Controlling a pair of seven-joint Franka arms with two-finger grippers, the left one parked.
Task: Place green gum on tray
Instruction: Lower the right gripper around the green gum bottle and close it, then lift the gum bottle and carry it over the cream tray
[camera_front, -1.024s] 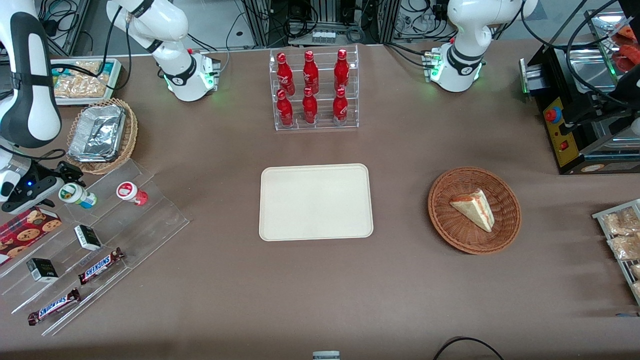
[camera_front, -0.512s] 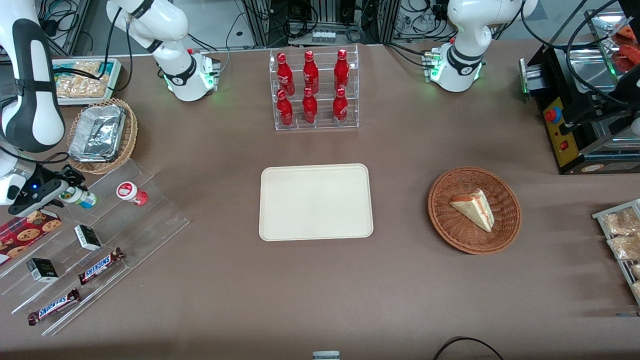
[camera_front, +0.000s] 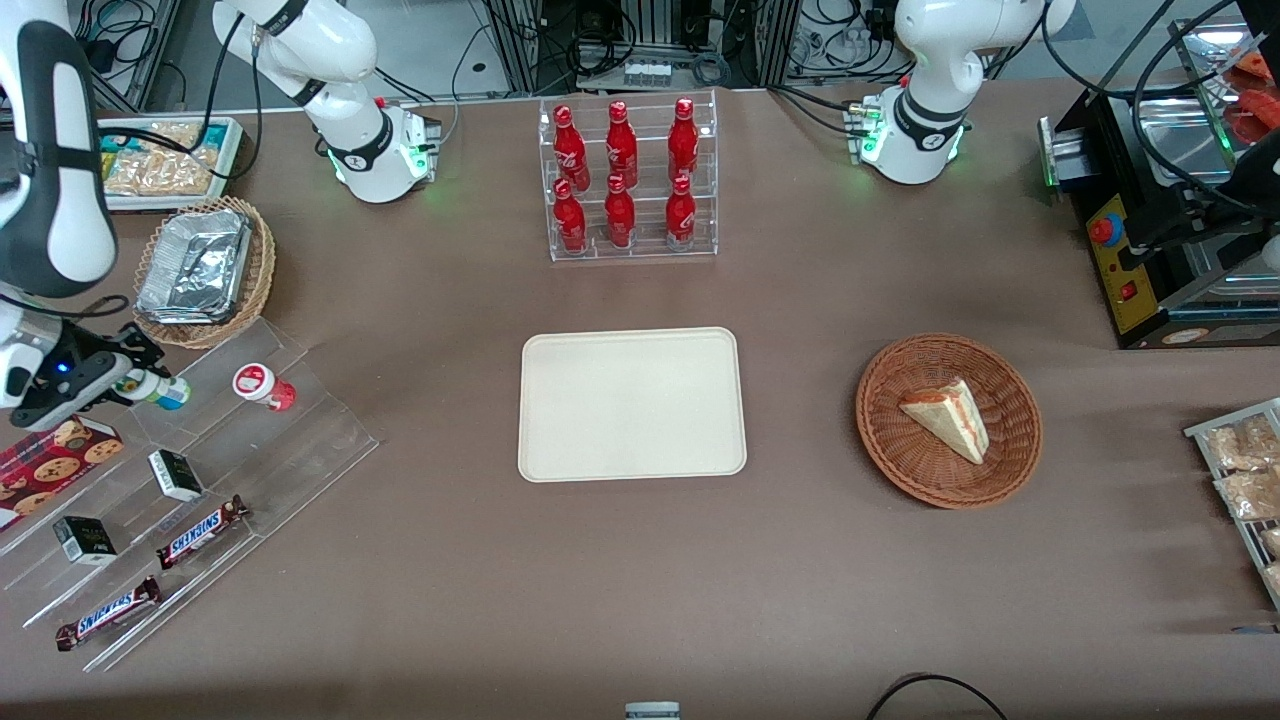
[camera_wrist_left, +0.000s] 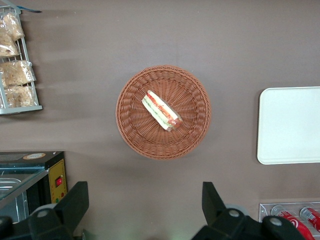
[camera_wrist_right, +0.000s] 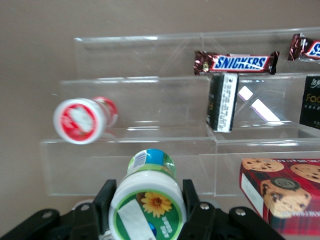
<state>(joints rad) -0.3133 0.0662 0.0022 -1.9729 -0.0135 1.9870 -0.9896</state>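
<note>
The green gum (camera_front: 163, 391) lies on its side on the top step of a clear acrylic stand, at the working arm's end of the table. In the right wrist view its white-and-green lid (camera_wrist_right: 147, 206) with a yellow flower faces the camera. My gripper (camera_front: 138, 385) (camera_wrist_right: 147, 202) is shut on it, one black finger pressed against each side of the lid. The cream-beige tray (camera_front: 632, 404) lies flat and bare at the table's middle, toward the parked arm from the gum. Its edge also shows in the left wrist view (camera_wrist_left: 290, 125).
A red-lidded bottle (camera_front: 262, 385) (camera_wrist_right: 82, 119) lies beside the gum on the same stand (camera_front: 300, 440). Lower steps hold Snickers bars (camera_wrist_right: 235, 62) and small dark boxes. A cookie box (camera_wrist_right: 282, 192), a foil tray in a basket (camera_front: 195, 265), a red-bottle rack (camera_front: 625, 180) and a sandwich basket (camera_front: 948, 420) stand around.
My gripper has moved onto the green gum and its fingers now sit round the lid, which earlier showed uncovered. The bottle has not shifted.
</note>
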